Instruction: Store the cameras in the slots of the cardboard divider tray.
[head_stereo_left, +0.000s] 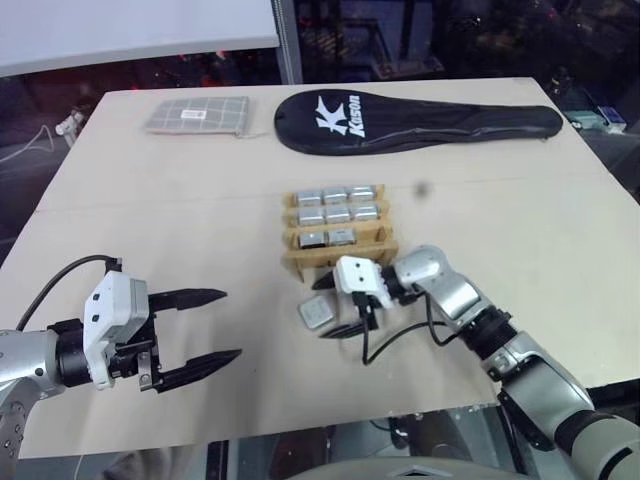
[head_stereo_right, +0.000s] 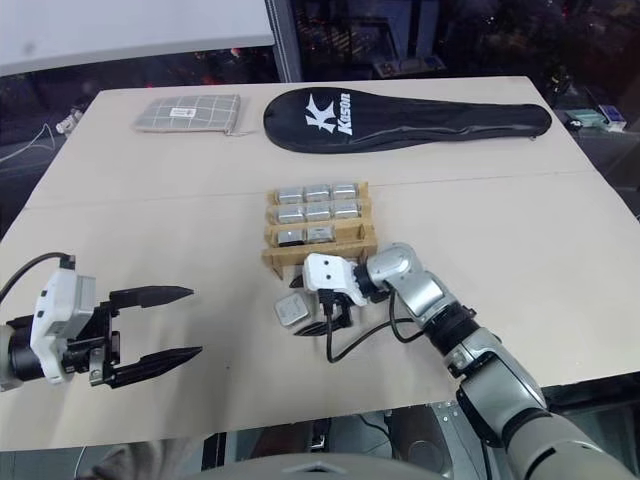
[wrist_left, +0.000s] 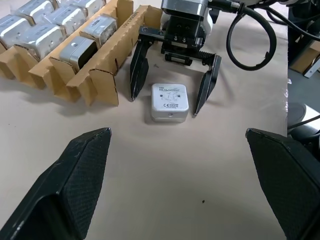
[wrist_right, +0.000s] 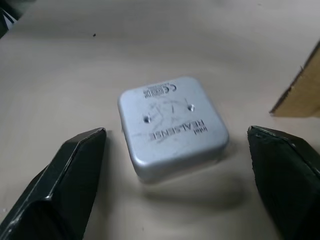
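Observation:
The cardboard divider tray (head_stereo_left: 296, 262) stands mid-table with several silver cameras (head_stereo_left: 337, 214) in its slots; the front right slot (head_stereo_left: 368, 236) is empty. One more camera (head_stereo_left: 313, 314) lies flat on the table just in front of the tray, label side up. My right gripper (head_stereo_left: 327, 308) is open and low over the table. Its fingers (wrist_left: 137, 65) straddle this loose camera (wrist_left: 169, 102) with a gap on each side. My left gripper (head_stereo_left: 230, 323) is open and empty near the front left, pointing toward the tray.
A long black racket case (head_stereo_left: 415, 120) lies along the far edge, a grey checked pouch (head_stereo_left: 197, 114) at the far left. A black cable (head_stereo_left: 400, 335) loops on the table by my right wrist. The table's front edge (head_stereo_left: 300, 425) is close below both arms.

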